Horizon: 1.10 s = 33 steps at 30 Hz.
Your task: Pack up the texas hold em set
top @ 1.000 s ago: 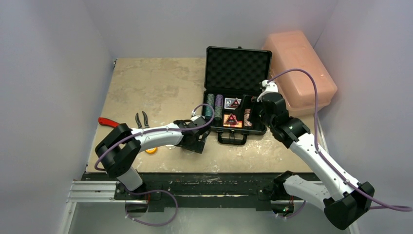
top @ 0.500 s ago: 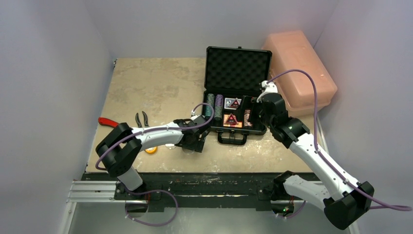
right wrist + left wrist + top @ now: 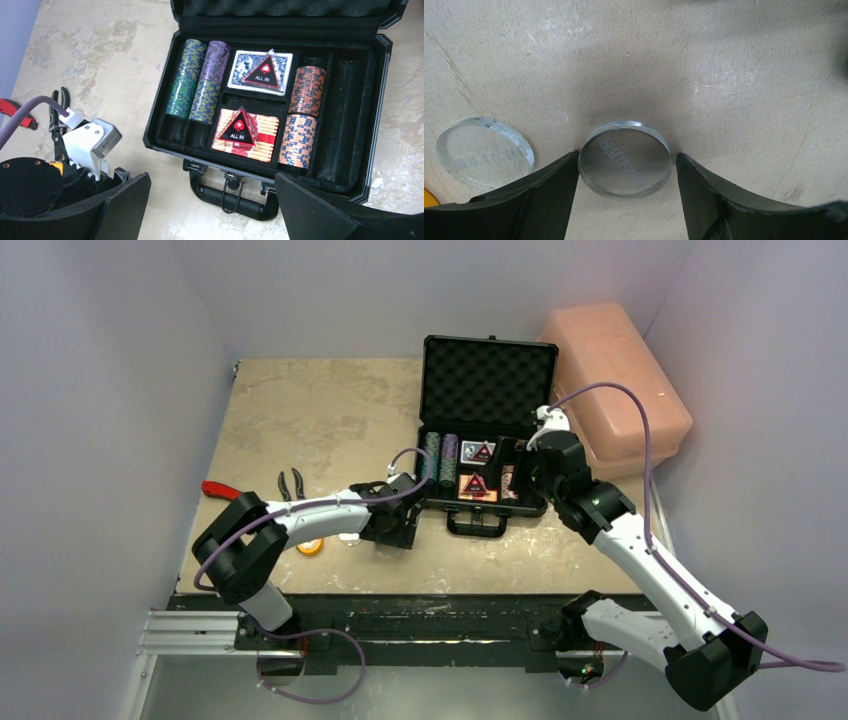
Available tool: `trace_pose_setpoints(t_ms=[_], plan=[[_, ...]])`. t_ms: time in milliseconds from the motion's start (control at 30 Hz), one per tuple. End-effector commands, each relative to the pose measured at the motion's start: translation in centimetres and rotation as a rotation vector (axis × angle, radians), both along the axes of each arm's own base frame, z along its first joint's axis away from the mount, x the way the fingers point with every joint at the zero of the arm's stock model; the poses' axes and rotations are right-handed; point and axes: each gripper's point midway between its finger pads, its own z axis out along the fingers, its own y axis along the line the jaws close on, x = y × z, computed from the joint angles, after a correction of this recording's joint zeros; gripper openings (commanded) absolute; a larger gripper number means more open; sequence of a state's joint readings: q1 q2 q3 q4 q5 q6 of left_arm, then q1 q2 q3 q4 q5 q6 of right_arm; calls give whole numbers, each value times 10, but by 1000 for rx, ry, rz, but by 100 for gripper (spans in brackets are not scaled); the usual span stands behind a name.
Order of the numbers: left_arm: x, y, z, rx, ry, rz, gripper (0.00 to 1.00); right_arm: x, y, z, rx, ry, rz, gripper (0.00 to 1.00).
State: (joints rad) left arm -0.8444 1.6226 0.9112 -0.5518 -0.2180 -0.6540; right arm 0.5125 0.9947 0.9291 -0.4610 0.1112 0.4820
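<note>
The black case [image 3: 487,390] lies open at the back of the table, foam lid upright. In the right wrist view its tray [image 3: 160,107] holds teal chips [image 3: 182,80], purple chips [image 3: 210,82], brown chips [image 3: 302,115] and two card decks [image 3: 260,70] [image 3: 245,132], each with an "ALL IN" triangle on top. My left gripper [image 3: 626,156] is low on the table left of the case's handle [image 3: 232,197]. It is open around a clear disc [image 3: 625,159]; the left finger touches its rim, the right is a hair off. A second clear disc [image 3: 484,151] lies to its left. My right gripper [image 3: 211,176] hovers open above the case's front edge, empty.
A big pink plastic box [image 3: 620,380] stands right of the case. Black pliers [image 3: 291,484] and a red-handled tool [image 3: 220,489] lie at the table's left. An orange tape measure [image 3: 311,548] sits under the left forearm.
The left gripper's jaws have narrowed in around the clear disc, and the left wrist has shifted slightly. The right arm has not moved.
</note>
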Motion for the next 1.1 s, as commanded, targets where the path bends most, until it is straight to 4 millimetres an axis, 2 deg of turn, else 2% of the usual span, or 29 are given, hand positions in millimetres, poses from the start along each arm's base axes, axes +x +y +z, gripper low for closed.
trace_pose_setpoints(t_ms=[0,167,267,533,767,933,1067], plan=[[-10,13,-22,39,43,14,66,-2,2,-3,-2,7,12,99],[-11,11,-25,24,43,-6,52,-2,3,-5,-3,12,13,99],[-11,5,-24,-15,34,-34,48,-1,3,-6,-5,15,17,99],[-9,-4,3,-61,-32,-129,40,-3,6,-4,1,18,30,99],[-10,-14,42,-90,-72,-239,36,-8,15,-2,32,32,81,99],[-10,-19,82,-124,-113,-297,32,-10,20,0,51,34,106,99],[-12,-16,117,-125,-137,-355,24,-15,27,5,76,36,148,99]])
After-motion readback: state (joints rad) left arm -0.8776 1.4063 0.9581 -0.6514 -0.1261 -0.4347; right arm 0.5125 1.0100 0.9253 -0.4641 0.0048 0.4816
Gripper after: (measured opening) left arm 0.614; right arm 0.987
